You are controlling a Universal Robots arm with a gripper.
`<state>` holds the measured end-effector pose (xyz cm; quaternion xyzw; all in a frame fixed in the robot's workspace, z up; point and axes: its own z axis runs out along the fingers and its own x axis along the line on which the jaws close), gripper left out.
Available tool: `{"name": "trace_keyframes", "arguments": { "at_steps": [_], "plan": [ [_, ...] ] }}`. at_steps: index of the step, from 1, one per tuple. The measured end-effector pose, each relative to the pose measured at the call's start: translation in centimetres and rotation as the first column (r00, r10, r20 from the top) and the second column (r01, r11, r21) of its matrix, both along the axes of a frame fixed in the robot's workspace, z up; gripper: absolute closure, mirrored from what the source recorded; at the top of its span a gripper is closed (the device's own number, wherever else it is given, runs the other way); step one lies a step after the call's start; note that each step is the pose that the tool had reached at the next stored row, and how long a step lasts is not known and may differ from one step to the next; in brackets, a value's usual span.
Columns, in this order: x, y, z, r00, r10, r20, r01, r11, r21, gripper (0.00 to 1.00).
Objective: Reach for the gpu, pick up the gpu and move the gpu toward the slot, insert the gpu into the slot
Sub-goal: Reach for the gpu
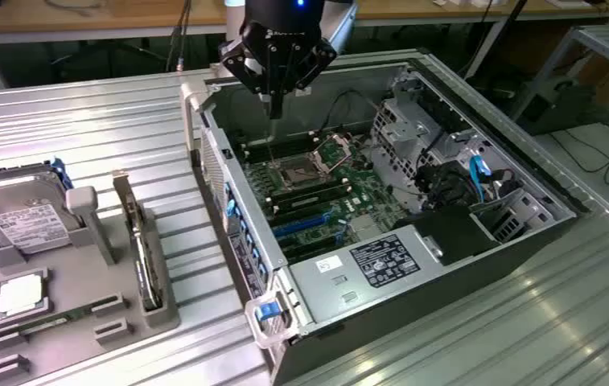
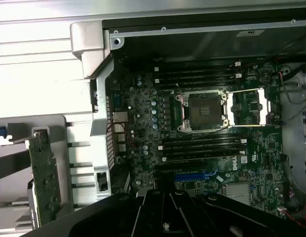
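One black robot hand (image 1: 274, 111) was seen hanging above a corner of the open grey metal computer case (image 1: 465, 289), its fingers pressed together and clenched on nothing. Inside the case a green motherboard (image 1: 364, 195) was exposed. On it the slot (image 1: 306, 221), a long narrow blue plastic connector strip, was found unfilled. It lay beside the paired black memory sockets (image 1: 310, 193), with the square silver processor socket (image 1: 302, 170) beyond them. The gpu (image 1: 144, 257), a thin flat dark circuit card with a silver metal end bracket, was seen outside the case, stood on edge in a grey plastic holder (image 1: 73, 277) on the ribbed metal surface (image 1: 100, 121). A silver boxy hard drive with a white label (image 1: 20, 221) was propped in the same holder, farther from the case than the card.
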<state>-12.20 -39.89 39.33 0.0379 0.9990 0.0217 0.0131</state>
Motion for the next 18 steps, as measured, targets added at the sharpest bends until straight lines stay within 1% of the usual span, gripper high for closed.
{"name": "trace_keyframes", "arguments": {
  "at_steps": [7,18],
  "plan": [
    [-0.2,0.0,0.0,1.0,0.0,0.0,0.0,1.0,0.0,0.89],
    [-1.5,0.0,0.0,1.0,0.0,0.0,0.0,1.0,0.0,0.89]
  ]
}}
